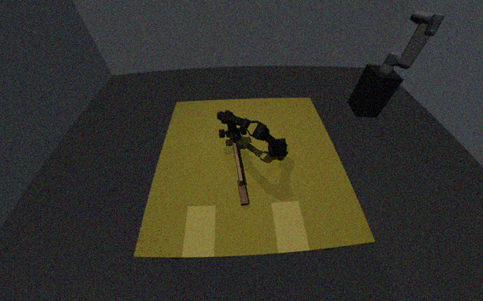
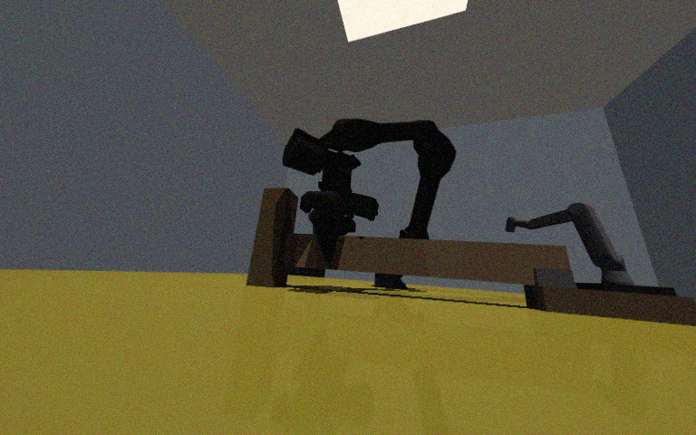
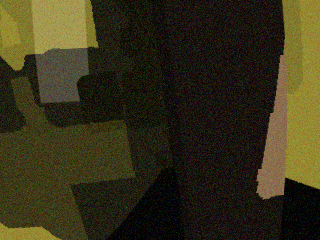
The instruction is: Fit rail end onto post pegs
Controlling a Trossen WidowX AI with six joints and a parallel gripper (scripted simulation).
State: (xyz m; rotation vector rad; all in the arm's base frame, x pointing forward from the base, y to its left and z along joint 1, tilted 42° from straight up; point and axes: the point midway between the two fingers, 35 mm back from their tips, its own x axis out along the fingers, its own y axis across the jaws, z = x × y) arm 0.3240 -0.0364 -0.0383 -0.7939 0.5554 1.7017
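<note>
The rail is held up off the table and looks close to level in the exterior view. Its far end sits in the grey bracket on the low footboard block. My gripper is shut on the rail near its near end, beside the post. In the exterior view the rail's near end appears to meet the post, with no clear gap between them. The pegs and holes are hidden, so how far the pegs are in cannot be told. The wrist view is mostly dark.
The table is yellow, with two bright light patches near its front edge in the top view. My arm reaches over from the far side of the rail. Another arm stands on a dark pedestal away from the table.
</note>
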